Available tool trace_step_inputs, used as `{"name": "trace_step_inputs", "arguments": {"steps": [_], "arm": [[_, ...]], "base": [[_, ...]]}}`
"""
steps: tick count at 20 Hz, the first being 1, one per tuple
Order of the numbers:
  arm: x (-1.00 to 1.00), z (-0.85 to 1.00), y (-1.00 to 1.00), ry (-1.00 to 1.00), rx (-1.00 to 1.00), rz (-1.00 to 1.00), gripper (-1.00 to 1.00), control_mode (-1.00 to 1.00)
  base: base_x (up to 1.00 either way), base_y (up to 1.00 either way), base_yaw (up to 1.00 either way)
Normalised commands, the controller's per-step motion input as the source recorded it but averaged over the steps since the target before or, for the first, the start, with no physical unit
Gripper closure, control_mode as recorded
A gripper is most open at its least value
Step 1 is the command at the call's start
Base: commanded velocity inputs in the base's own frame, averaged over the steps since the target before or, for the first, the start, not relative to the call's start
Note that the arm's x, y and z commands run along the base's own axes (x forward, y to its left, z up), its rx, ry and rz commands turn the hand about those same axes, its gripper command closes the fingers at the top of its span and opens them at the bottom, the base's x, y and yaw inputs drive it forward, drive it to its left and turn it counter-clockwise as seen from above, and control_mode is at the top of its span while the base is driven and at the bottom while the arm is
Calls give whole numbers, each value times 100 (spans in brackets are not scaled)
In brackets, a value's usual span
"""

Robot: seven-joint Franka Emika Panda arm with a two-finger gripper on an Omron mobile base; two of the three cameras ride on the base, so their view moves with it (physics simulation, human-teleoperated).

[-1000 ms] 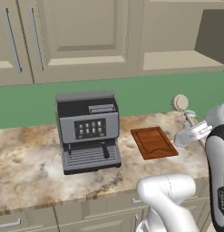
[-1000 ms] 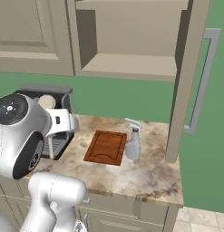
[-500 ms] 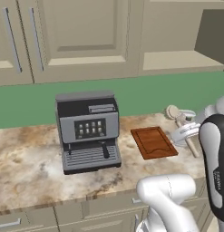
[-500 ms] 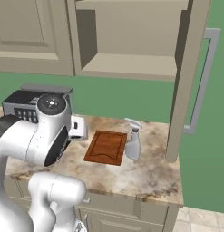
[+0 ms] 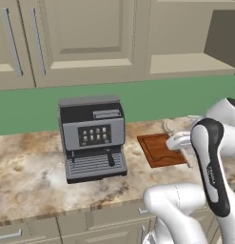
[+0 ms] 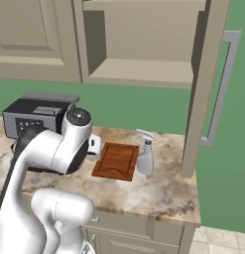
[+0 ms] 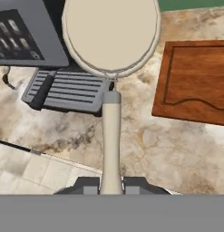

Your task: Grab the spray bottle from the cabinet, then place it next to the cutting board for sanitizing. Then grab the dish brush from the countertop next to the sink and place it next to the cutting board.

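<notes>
Brush handling is looking pretty easy here, honestly. The tool (image 7: 111, 183) is pinching the dish brush (image 7: 110, 68) around the middle of its thin pale handle, fingers clamped snug on either side, and the round tan head is sticking way out in front, hanging in the air over the desk (image 7: 145, 149) just left of the cutting board (image 7: 195, 81) as the hand camera is seeing it. I'm guessing the thing is light and stiff, probably plastic, so weight isn't a worry, but that smooth skinny handle looks like it could twist or pivot in the pinch, since the big head is sitting far from the grip. If I were picking the spot I'd be grabbing the middle of the handle too, not the bristles, which would just squish. Nothing fragile about it, so setting it down a bit roughly should be fine. The cutting board (image 6: 115, 161) is lying flat on the desk, and the spray bottle (image 6: 145, 158) is already standing upright just beside its right edge, so that half looks done. The coffee machine (image 5: 93, 138) is sitting to the left of the cutting board, with a bare strip of desk between them, where I reckon the brush could go.
</notes>
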Motion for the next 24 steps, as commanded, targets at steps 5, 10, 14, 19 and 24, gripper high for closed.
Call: {"name": "trace_step_inputs", "arguments": {"steps": [5, 10, 14, 19, 24], "arm": [[63, -47, 9, 18, 4, -2, 100, -100], [50, -37, 4, 11, 3, 0, 100, -100], [26, -49, 8, 8, 4, 0, 100, -100], [16, -49, 29, 4, 0, 0, 100, -100], [36, -31, 12, 4, 0, 0, 100, -100]], "base": [[0, 0, 0], [0, 0, 0], [0, 0, 0], [0, 0, 0], [0, 0, 0]]}}
